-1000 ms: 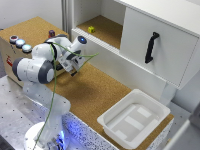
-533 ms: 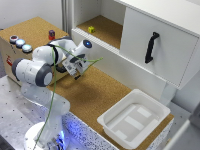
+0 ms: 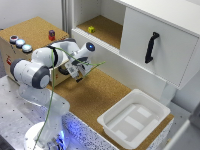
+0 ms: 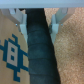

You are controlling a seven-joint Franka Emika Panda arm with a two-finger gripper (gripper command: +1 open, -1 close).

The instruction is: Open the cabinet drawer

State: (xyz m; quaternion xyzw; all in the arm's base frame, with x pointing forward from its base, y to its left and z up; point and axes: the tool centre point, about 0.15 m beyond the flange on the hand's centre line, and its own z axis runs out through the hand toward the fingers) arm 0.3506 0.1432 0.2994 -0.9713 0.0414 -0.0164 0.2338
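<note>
The cabinet (image 3: 165, 20) is a large white unit at the back on the exterior view's right. Its open compartment has a cork floor (image 3: 105, 29). Its white panel (image 3: 160, 55) is flush and bears a black vertical handle (image 3: 151, 47). My gripper (image 3: 78, 71) hangs over the cork table, well to the left of the handle and apart from the cabinet. In the wrist view the gripper (image 4: 38, 19) is part open, its two pale fingers (image 4: 19, 17) spread over a dark band.
A shallow white plastic tray (image 3: 107, 121) lies at the front right. A cardboard box (image 3: 35, 30) with round buttons (image 3: 20, 43) and a red item (image 3: 51, 34) stands beside the arm. A small yellow cube (image 3: 91, 29) sits in the compartment.
The wrist and gripper have shifted a little toward the exterior view's right, nearer the cabinet. The panel and tray have not moved.
</note>
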